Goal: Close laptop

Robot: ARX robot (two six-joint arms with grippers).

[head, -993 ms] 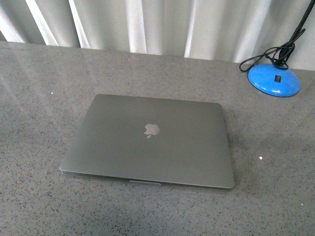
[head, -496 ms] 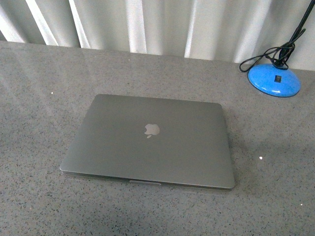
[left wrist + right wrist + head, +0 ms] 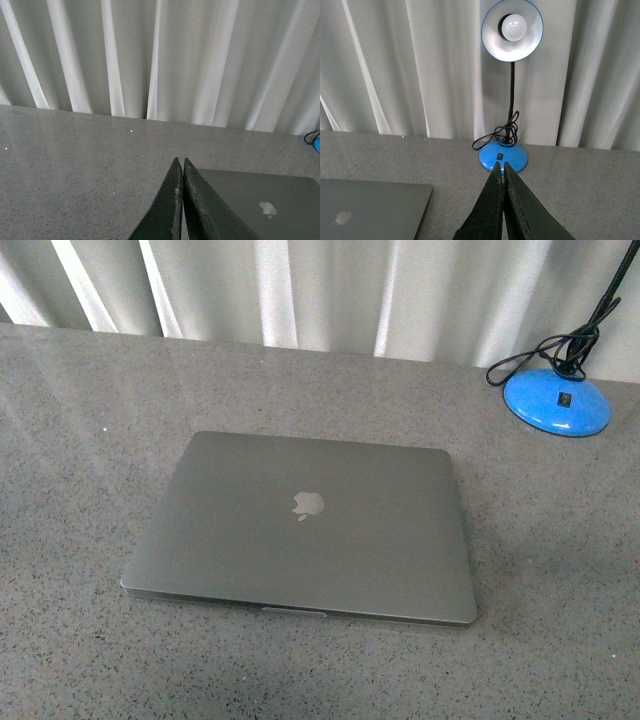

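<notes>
Laptop lies shut, flat on grey table, logo up, nothing on it. Blue lamp with coiled cord stands well apart near curtain. Left gripper and right gripper both closed, empty, above table.

Count: one laptop, lid down, one apple logo on it. One desk lamp: one blue base, one bulb, one black cord. One grey table. My two grippers: left gripper, right gripper, each with two fingers pressed together.
</notes>
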